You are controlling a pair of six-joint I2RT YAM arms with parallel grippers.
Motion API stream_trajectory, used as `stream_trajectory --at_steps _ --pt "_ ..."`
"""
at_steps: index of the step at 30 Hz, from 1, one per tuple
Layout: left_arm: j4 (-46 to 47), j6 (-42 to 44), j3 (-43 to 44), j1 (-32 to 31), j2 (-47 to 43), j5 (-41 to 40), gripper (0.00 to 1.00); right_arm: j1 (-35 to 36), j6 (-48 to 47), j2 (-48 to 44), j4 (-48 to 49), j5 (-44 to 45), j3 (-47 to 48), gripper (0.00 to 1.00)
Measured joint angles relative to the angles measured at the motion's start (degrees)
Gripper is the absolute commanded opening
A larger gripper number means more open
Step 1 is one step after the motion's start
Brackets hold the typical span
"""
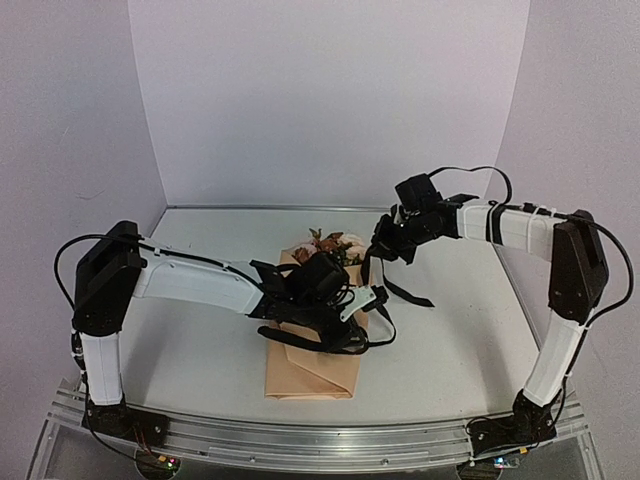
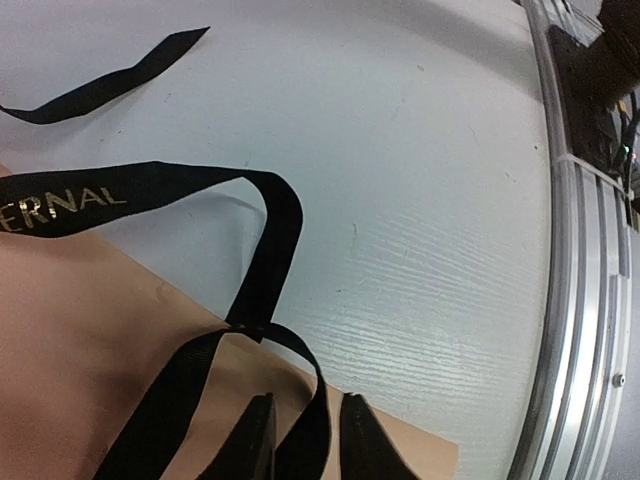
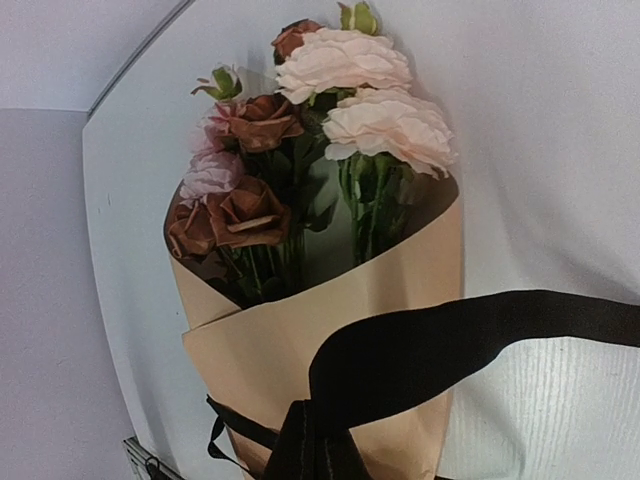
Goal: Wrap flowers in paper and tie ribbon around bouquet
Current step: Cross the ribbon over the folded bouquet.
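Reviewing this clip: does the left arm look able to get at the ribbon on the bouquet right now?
Probably yes. The left claw sits close over the kraft paper, with a strand of the ribbon running between its parted fingers; nothing I can see blocks it.

Robot lab bench, plain white backdrop walls, aluminium-railed table
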Motion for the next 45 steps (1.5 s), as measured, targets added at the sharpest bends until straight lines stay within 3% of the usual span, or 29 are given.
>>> stream_trajectory --at_steps 3,6,14,22,29,34,40,45 --pt "1.7 -1.88 -0.48 0.44 -0.37 0.22 0.39 0.92 -0.57 2.37 0.1 -1.74 2.22 0.0" --pt "6.84 -5.99 -5.46 2.8 -3.8 2.23 0.4 2.03 -1.4 4.84 -0.28 -2.73 4.26 0.0" --pt "21.74 -24.69 -23.44 21.57 -21.13 7.09 0.51 5.71 -5.18 8.37 -1.64 -4.14 8.56 0.0" --pt "32.84 -42.73 -26.34 33.58 -19.54 18.1 0.61 9.52 -10.97 10.13 -2.17 -4.35 12.61 0.0" --pt "33.52 -48.69 -24.18 36.23 -14.24 27.14 0.73 12.82 -16.06 12.28 -3.46 -3.75 15.8 0.0" --pt "34.14 -53.47 -20.95 36.32 -8.38 33.03 0.74 14.96 -19.73 12.28 -4.31 -3.04 15.8 0.0" --pt "41.62 -62.84 -18.75 36.33 -1.6 38.29 0.71 16.86 -22.88 12.28 -4.61 -1.11 15.74 0.0" --pt "37.67 -61.11 -18.84 36.52 -2.34 37.09 0.62 17.18 -23.11 11.97 -4.66 4.23 13.12 0.0"
